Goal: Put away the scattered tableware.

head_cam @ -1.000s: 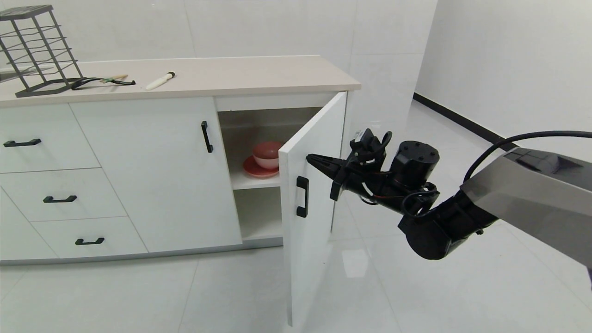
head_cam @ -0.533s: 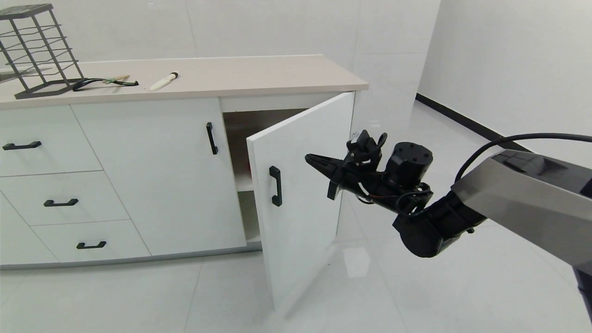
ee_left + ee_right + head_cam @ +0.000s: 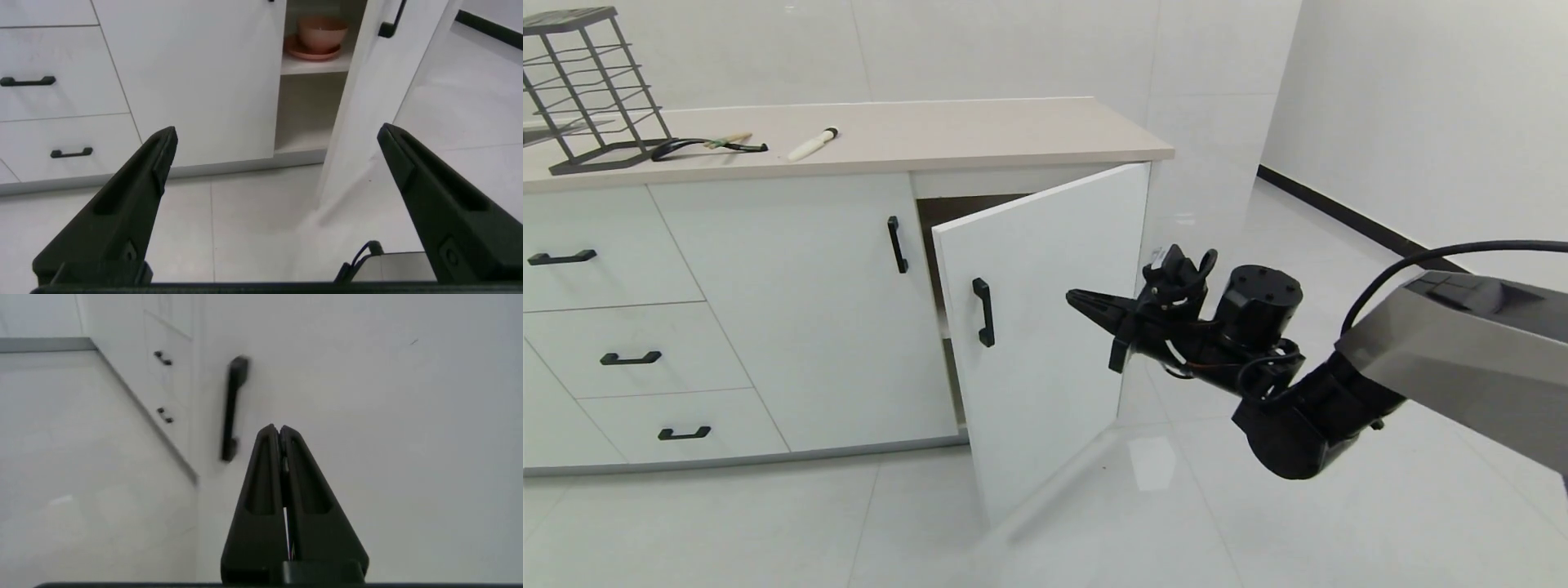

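- Centrally, shows the right gripper [image 3: 1074, 296] held level before the cabinet door [image 3: 1045, 245], jaws pressed together, tip close to the door's outer face and well to the side of the black door handle [image 3: 983, 312]; cannot tell whether tip and panel touch.
- Shows the left gripper [image 3: 278, 135] above the floor tiles, jaws spread wide with nothing between them.
- Finds the door partly open, its panel standing between the head camera and the cabinet's inside.
- Places the pink bowl [image 3: 321, 31] on the pink plate [image 3: 312, 52], both on the upper shelf [image 3: 315, 65] inside the cabinet, seen past the door's edge from the left wrist.
- Lists on the countertop [image 3: 980, 131] a black wire rack [image 3: 588, 90] at the far left, a black-handled utensil [image 3: 707, 144] just beside it, and a white-handled utensil [image 3: 810, 144] near that.
- Notes a closed door [image 3: 784, 310] left of the open one, then three drawers [image 3: 605, 327] with black handles further left.
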`<state>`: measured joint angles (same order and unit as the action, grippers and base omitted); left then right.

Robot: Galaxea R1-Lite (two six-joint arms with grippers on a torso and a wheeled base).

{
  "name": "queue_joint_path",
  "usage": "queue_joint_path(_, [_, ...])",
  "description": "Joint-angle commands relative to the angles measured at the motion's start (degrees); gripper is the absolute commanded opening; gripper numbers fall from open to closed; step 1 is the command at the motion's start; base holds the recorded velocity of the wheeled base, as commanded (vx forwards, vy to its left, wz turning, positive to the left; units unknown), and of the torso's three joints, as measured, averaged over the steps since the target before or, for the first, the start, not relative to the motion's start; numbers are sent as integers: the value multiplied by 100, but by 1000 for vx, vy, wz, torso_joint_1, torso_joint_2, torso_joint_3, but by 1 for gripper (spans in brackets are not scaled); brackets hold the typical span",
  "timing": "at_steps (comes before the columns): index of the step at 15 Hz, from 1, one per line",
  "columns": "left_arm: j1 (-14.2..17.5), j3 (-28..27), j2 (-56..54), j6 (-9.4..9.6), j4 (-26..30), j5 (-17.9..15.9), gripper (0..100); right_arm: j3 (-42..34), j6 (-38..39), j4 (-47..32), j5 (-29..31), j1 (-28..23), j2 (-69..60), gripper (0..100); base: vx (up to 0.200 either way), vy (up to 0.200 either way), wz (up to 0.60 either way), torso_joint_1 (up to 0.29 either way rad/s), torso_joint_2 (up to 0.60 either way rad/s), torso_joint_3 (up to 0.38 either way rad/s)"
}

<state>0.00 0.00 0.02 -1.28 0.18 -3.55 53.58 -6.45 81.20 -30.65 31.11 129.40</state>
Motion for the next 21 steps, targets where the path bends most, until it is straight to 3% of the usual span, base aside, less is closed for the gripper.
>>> queue_joint_path(1, [0, 0, 6, -30, -1, 30, 100, -1912, 74, 265, 6, 194, -1515, 0, 0, 0, 0, 0, 0, 0])
queue_joint_path(3, [0, 0, 6, -30, -1, 30, 100, -3345, 126, 353, 15, 211, -2850, 0, 0, 0, 0, 0, 0, 0])
queue_joint_path(5, [0, 0, 6, -30, -1, 30, 100, -4206, 126, 344, 6, 71, -4116, 0, 0, 200, 0, 5, 5, 5])
queue_joint_path(9, [0, 0, 6, -30, -1, 30, 100, -5358, 109, 282, -38, -958, -6225, 0, 0, 200, 0, 2, 2, 2])
queue_joint_path(11, [0, 0, 6, -30, -1, 30, 100, -5340, 118, 54, -38, -1476, -7043, 0, 0, 200, 0, -10, 5, 5])
queue_joint_path(14, [0, 0, 6, -30, -1, 30, 100, -5349, 100, -1027, -38, -2601, -8792, 0, 0, 200, 0, 4, 4, 5])
queue_joint_path(16, [0, 0, 6, -30, -1, 30, 100, -5314, 126, -1757, -29, -2944, -9697, 0, 0, 200, 0, 2, 2, 0])
queue_joint_path(20, [0, 0, 6, -21, -1, 30, 100, -5156, 118, -3313, -11, -3524, -11323, 0, 0, 0, 0, 0, 0, 0])
queue_joint_path(21, [0, 0, 6, -21, -1, 30, 100, -5156, 118, -3365, -20, -3533, -11376, 0, 0, 0, 0, 0, 0, 0])
